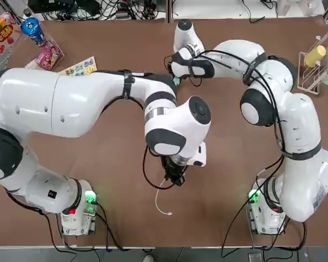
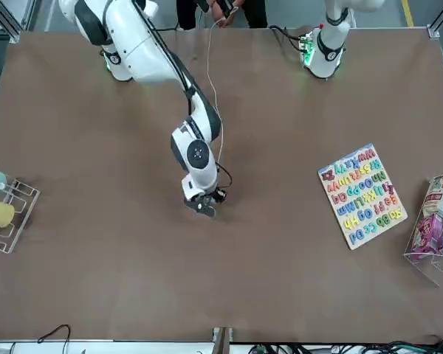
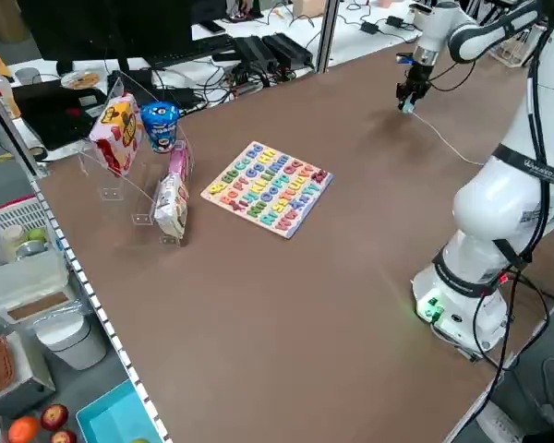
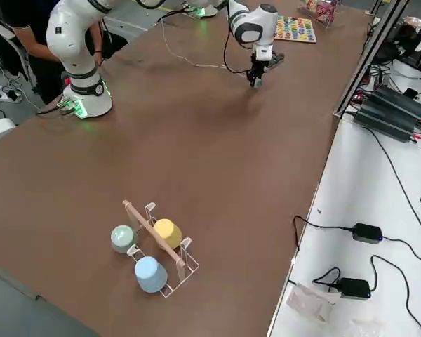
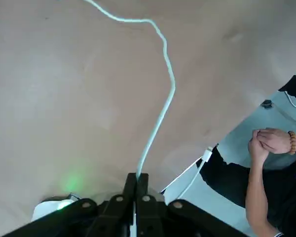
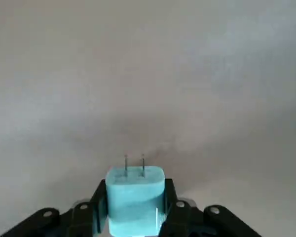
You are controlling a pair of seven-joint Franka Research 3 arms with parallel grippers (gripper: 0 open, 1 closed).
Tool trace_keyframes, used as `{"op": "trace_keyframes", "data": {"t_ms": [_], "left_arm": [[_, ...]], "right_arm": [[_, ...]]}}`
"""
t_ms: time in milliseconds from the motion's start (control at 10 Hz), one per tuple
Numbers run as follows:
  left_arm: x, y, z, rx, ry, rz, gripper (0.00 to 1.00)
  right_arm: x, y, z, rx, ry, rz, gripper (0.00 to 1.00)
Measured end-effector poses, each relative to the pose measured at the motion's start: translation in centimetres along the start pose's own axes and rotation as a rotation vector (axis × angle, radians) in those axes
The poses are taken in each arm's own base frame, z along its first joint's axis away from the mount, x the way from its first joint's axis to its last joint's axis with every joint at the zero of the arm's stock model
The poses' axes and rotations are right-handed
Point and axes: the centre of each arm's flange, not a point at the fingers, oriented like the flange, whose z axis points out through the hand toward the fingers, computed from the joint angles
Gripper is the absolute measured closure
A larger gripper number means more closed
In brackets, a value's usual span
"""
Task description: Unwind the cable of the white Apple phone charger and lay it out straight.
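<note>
The white Apple phone charger [image 6: 134, 197] is a pale blue block with two prongs, and my right gripper [image 6: 134, 186] is shut on it. That gripper [image 2: 203, 204] hangs just above the table's middle, toward the far side. The thin white cable [image 2: 210, 81] runs from there across the table toward the robot's side, up to my left gripper [image 1: 174, 180]. In the left wrist view the left gripper [image 5: 136, 178] is shut on the cable [image 5: 165, 54]. A short free tail with the connector [image 1: 168, 213] dangles below it.
An alphabet puzzle board [image 2: 360, 195] lies at the robot's far left, beside snack packets [image 1: 48, 54] in a clear holder. A wire rack with cups [image 1: 315, 61] stands at the far right. A person's clasped hands [image 5: 270, 141] show beyond the near edge.
</note>
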Motion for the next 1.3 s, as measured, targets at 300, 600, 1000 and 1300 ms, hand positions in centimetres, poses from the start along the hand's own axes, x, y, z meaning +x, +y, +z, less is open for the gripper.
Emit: {"op": "trace_keyframes", "data": {"t_ms": [300, 600, 1000, 1300], "left_arm": [[0.0, -0.2, 0.0, 0.002, -0.005, -0.003, 0.97], [0.0, -0.3, 0.1, 0.005, -0.009, -0.003, 0.97], [0.4, -1.0, 0.1, 0.003, -0.013, -0.017, 0.97], [1.2, -2.5, 0.0, 0.012, -0.004, -0.026, 0.97]], "right_arm": [[2.6, 0.5, -1.8, 0.023, 0.043, -0.096, 0.52], [4.9, 1.4, -1.1, 0.065, 0.115, -0.155, 0.52], [7.0, 2.0, 0.2, 0.068, 0.175, -0.233, 0.52], [7.9, 2.2, 1.1, 0.067, 0.217, -0.269, 0.52]]}}
